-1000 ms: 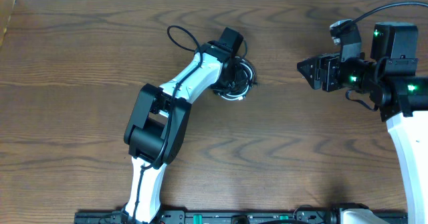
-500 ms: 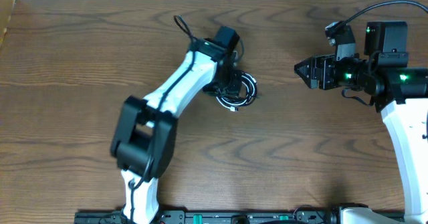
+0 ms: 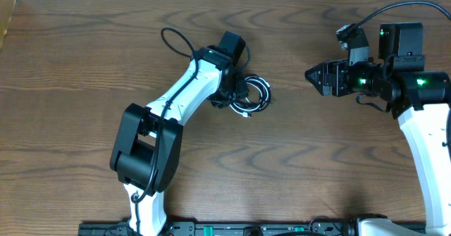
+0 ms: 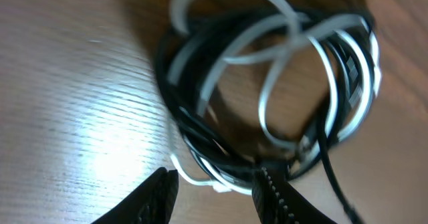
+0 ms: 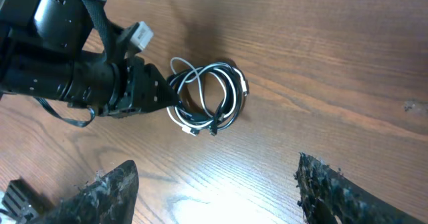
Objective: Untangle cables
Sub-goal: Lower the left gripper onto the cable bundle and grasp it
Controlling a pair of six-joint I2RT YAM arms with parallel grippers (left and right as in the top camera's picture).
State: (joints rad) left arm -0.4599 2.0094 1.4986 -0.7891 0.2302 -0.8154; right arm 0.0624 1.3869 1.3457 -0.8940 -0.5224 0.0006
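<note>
Lying near the middle of the wooden tabletop [image 3: 84, 53] is a small tangle of cables [image 3: 254, 95]: a thin black cord [image 4: 180, 97] and a thin white cord [image 4: 267, 63], looped over and through each other in a loose ring.

From overhead, the left arm [image 3: 183, 98] reaches in from the lower left. Its left hand [image 3: 238, 95] sits right at the left edge of the tangle.

In the left wrist view, which is close and blurred, the two dark fingers [image 4: 150, 197] stand apart. A few strands from the near edge of the ring run across the gap between them. Both fingers hover above the bundle. The fingers are not pressed together, and no strand is pinched.

The right hand [image 3: 312, 77] hangs well apart from the tangle, off to its right, pointing toward it. Green lights glow on that arm.

In the right wrist view, the right hand's fingers [image 5: 100, 197] are spread wide with nothing between them but bare wood. Beyond them, two short ends poke out of the ring's near edge.
</note>
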